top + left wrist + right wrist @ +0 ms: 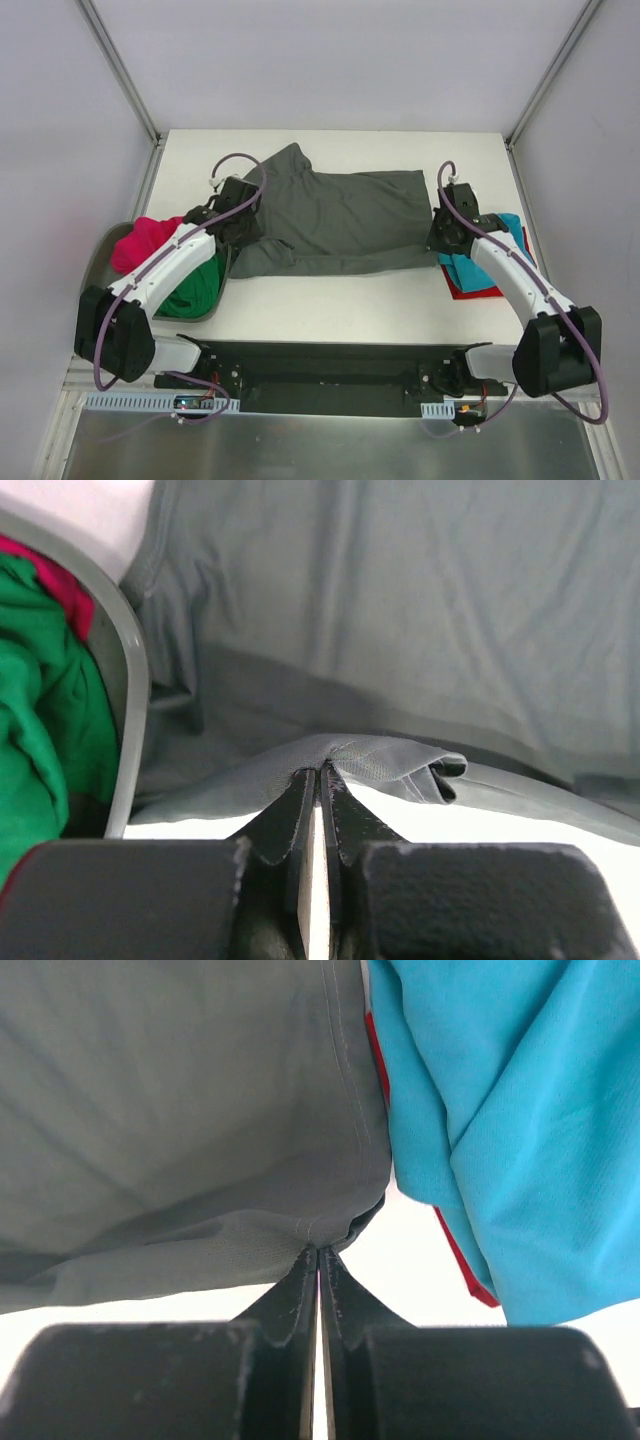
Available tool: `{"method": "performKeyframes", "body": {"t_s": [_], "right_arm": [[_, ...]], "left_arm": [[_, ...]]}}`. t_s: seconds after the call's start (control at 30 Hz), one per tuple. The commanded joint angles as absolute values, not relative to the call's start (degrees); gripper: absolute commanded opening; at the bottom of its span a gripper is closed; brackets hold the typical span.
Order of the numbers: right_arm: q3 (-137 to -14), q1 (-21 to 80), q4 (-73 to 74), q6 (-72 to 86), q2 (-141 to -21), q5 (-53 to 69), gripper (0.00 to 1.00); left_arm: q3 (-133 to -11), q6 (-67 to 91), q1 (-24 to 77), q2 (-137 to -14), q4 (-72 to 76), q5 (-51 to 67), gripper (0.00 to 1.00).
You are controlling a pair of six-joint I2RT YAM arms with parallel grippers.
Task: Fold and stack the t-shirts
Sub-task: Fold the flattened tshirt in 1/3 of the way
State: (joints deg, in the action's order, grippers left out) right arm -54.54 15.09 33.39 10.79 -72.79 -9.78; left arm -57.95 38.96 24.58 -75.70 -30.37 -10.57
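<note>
From my console I count five t-shirts in all: one dark grey t-shirt [340, 215], one teal t-shirt [463, 272], one red t-shirt [478, 291], one magenta pink t-shirt [140, 245] and one green t-shirt [195, 290]. By place, that makes one lying alone mid-worktop, two piled together at the right, and two in the tray [132, 690]. I see just one tray and one worktop [340, 310]. I have two arms on screen, one left arm [160, 270] and one right arm [510, 265]. Each ends in a single pair of jaws, so two pairs. Two purple cables show, one cable [240, 160] looping over each arm.
</note>
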Motion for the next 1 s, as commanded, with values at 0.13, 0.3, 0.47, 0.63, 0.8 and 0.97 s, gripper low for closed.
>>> {"method": "performKeyframes", "body": {"t_s": [0.13,0.3,0.47,0.63,0.8,0.97], "right_arm": [[-62.13,12.92,34.28,7.47,-78.83,-9.58,0.03],[-64.77,11.78,33.22,6.24,-83.05,-8.62,0.02],[-66.70,11.08,31.99,5.54,-85.69,-8.88,0.02],[-69.16,10.37,30.94,4.31,-89.38,-8.09,0.02],[-71.36,9.76,30.67,3.96,-92.72,-8.00,0.02],[-73.47,9.23,30.41,4.04,-96.23,-8.00,0.03]], "left_arm": [[-64.41,34.28,22.15,-80.50,-22.68,-9.40,0.00],[-68.81,32.09,21.36,-85.51,-22.41,-11.51,0.00],[-72.86,30.06,20.92,-89.90,-22.32,-14.32,0.00],[-75.93,29.01,20.13,-93.77,-22.24,-13.97,0.00],[-79.62,27.34,20.04,-98.52,-22.24,-13.71,0.00],[-81.82,27.07,19.43,-102.74,-22.24,-13.27,0.00]]}}
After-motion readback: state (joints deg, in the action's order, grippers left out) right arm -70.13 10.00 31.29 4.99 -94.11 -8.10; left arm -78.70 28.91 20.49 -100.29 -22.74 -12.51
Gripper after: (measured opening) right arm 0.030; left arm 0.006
